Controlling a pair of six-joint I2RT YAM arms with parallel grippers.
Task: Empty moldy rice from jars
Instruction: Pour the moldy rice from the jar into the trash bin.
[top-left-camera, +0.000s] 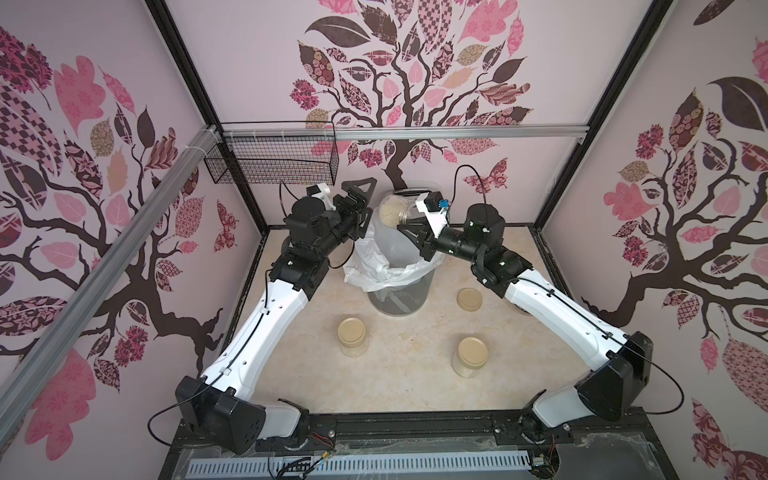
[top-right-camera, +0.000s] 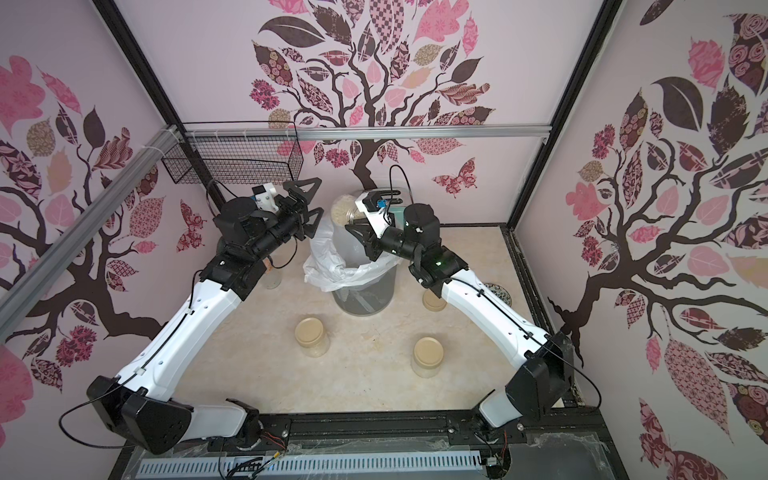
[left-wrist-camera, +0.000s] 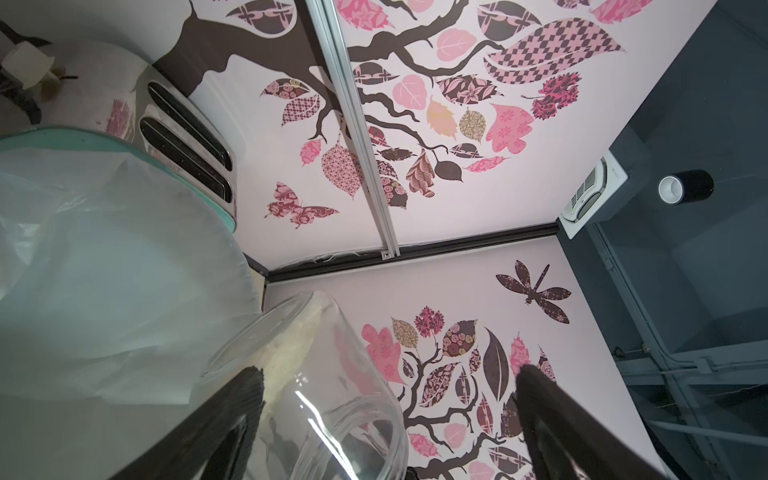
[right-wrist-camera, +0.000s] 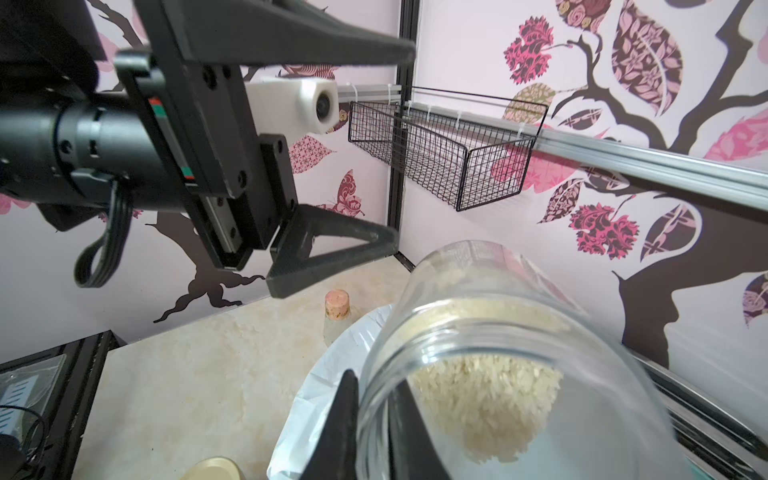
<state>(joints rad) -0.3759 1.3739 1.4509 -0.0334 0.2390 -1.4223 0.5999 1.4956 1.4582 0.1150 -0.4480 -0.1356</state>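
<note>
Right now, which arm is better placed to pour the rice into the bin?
Right: the right gripper holds the tilted jar above the bag-lined bin; the left gripper stands open and empty.

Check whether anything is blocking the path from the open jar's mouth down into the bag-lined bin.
Nothing visible does. The open jar, in the right pincer, tilts over the bag with no lid on it; the left pincer stands open beside it, not under the mouth. One right finger seems to sit inside the rim.
</note>
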